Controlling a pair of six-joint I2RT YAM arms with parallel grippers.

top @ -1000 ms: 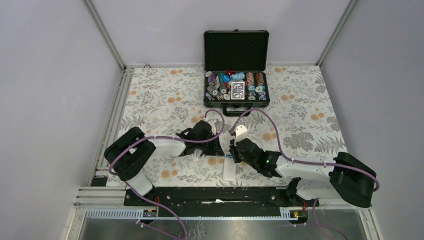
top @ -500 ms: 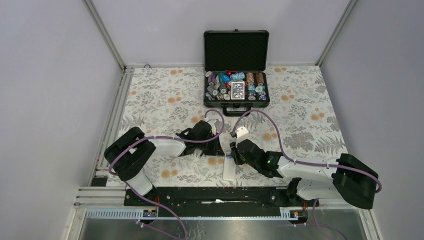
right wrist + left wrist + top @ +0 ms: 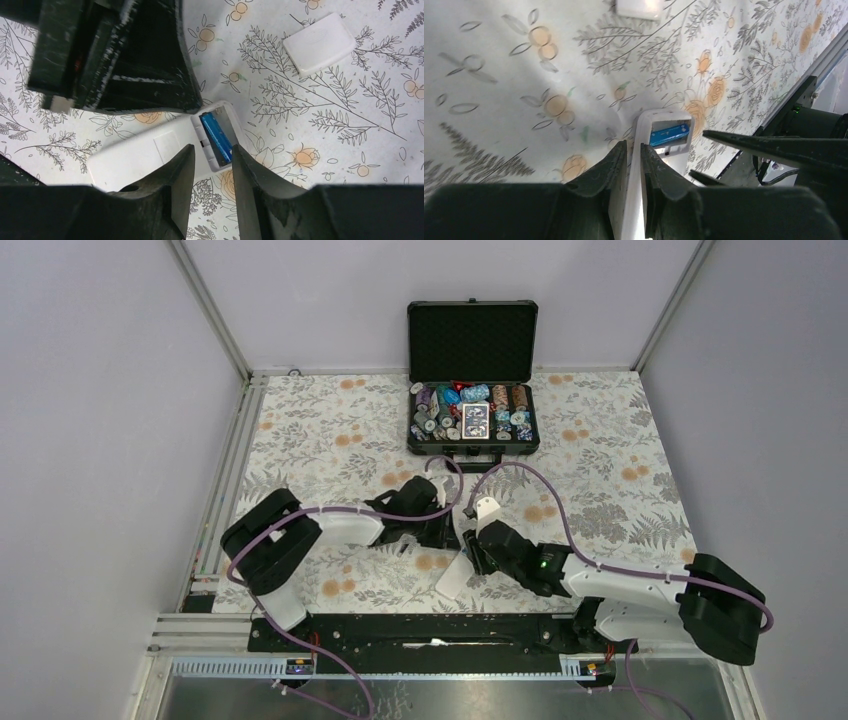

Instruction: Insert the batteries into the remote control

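I see the left gripper (image 3: 634, 165) clamped on the remote control (image 3: 165, 145) (battery (image 3: 216, 137) visible inside); the right gripper (image 3: 210, 165) stands slightly apart above it.

A white remote control (image 3: 165, 150) holding one blue battery (image 3: 218, 135) lies on a white tablecloth (image 3: 320, 440) patterned with grey foliage and orange blossoms, beside a white cover (image 3: 320, 44) and black grippers.

Left claw (image 3: 125, 65) crowding remote control (image 3: 165, 150); open cloth (image 3: 330, 430) beyond toward chip case (image 3: 472, 390).
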